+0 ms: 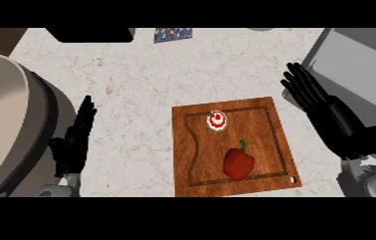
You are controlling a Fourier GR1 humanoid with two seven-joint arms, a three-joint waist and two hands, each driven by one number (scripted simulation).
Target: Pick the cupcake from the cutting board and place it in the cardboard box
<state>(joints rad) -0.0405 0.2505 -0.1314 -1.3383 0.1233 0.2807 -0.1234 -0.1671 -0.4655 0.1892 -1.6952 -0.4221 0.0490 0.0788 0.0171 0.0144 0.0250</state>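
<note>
Pale speckled stone makes up the counter point(140, 74) you are looking down on. Near its middle, toward your right, lies a brown wooden cutting board point(264, 124) with a groove running round its inside. On the far part of the board you can see the cupcake point(216, 120), small and round, white with a red swirl on top, sitting just inside the groove. Nearer to you on the same board rests a red bell pepper point(238, 163) with a green stem, apart from the cupcake.

Your left hand point(73, 139) shows at the left side of the counter, fingers straight and pointing away, holding nothing. Your right hand point(320, 102) shows right of the board, fingers straight and spread, also holding nothing, and well apart from the cupcake.

At the far left edge you see a large rounded grey shape point(22, 119). At the far right a grey flat-sided object point(349, 60) runs off the view.
</note>
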